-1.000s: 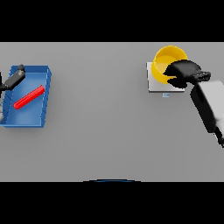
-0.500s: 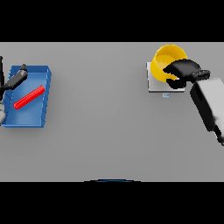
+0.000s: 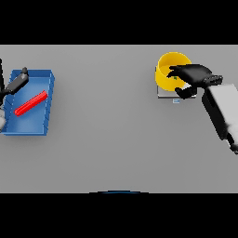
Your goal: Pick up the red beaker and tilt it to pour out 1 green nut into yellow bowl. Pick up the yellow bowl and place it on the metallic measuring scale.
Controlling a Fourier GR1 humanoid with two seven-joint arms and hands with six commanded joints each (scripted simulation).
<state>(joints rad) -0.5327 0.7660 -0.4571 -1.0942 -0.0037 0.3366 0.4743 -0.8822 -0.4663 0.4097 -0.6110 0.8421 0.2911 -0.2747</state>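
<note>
Far left on the grey table (image 3: 116, 139): a blue tray (image 3: 42, 125) holding the red beaker (image 3: 30, 102) on its side, long axis slanting from lower left to upper right, with the left hand (image 3: 16, 82) at the tray's upper left corner, finger state impossible to tell. Far right, well apart from the tray: the yellow bowl (image 3: 168, 70) sitting on the scale (image 3: 173, 96), something small and green faintly visible inside, the right hand (image 3: 191, 76) curled around the bowl's near-right rim, thumb toward the scale's front edge. Nothing in the way between hand and bowl; judging by this, bowl already placed and only letting go and drawing back to the right left to do.
</note>
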